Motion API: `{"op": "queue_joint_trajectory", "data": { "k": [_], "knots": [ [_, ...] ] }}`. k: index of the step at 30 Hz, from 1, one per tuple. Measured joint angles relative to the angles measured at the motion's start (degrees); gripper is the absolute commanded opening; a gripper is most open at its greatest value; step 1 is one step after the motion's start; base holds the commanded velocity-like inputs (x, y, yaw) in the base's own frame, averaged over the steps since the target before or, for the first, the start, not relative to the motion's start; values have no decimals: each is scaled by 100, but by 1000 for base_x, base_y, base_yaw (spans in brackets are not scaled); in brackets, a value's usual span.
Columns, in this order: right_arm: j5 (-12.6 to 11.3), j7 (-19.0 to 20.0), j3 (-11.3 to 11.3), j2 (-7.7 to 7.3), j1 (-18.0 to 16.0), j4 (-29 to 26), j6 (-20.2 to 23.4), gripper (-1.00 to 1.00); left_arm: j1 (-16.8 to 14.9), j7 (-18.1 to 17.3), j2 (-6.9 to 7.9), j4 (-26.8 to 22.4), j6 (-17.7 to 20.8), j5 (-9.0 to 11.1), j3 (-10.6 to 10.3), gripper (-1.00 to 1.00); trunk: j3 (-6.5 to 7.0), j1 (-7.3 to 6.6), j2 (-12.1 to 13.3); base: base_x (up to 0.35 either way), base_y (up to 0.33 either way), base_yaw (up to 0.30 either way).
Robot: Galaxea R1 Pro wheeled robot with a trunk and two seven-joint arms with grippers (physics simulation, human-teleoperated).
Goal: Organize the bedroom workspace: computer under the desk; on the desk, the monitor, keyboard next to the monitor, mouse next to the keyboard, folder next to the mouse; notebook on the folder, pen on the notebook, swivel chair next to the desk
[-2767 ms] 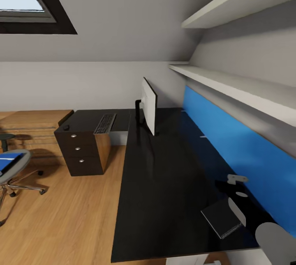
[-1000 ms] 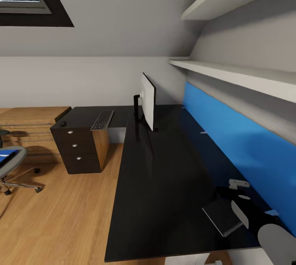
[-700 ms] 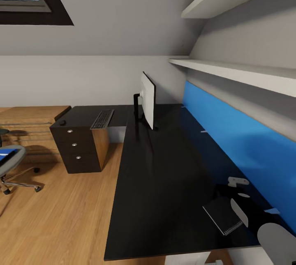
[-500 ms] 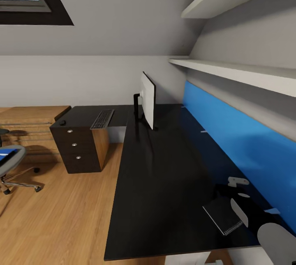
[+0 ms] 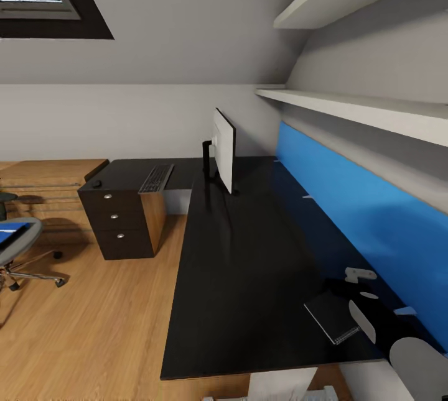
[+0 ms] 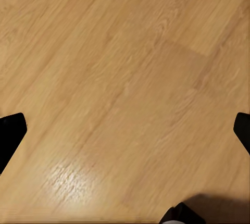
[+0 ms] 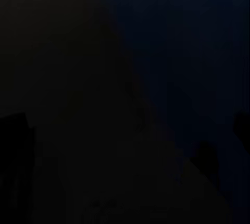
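The black-topped desk [image 5: 249,252] runs along the blue back panel. The monitor [image 5: 224,149] stands on it, seen edge-on. On the far wing above the drawer unit lie the keyboard [image 5: 155,178] and the small dark mouse [image 5: 96,183]. The dark grey notebook [image 5: 331,318] lies near the desk's near right end. At the left edge stands the swivel chair [image 5: 17,250] with the blue folder [image 5: 11,232] on its seat. I cannot make out the pen, and the computer is out of view. My left gripper [image 6: 125,135] is open over wood floor. My right gripper [image 7: 127,130] is open over a dark surface.
A black three-drawer unit [image 5: 121,227] holds up the far wing, with a light wooden dresser [image 5: 46,180] beside it. Two white shelves [image 5: 361,112] run above the blue panel [image 5: 361,214]. Grey rounded shapes [image 5: 417,360] sit at the near right corner. Wood floor [image 5: 93,326] lies between chair and desk.
The whole head view has shifted a little, so the camera moved. Nothing on the desk or the chair has changed place.
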Motion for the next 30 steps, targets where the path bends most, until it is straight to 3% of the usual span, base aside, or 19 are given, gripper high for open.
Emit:
{"op": "queue_joint_trajectory", "data": {
  "k": [30],
  "knots": [
    [4, 3, 1, -1, -1, 9, -8, 100, 1, 0, -9, -2, -5, -1, 2, 100, 0, -1, 0, -120, 48, 0]
  ]
}}
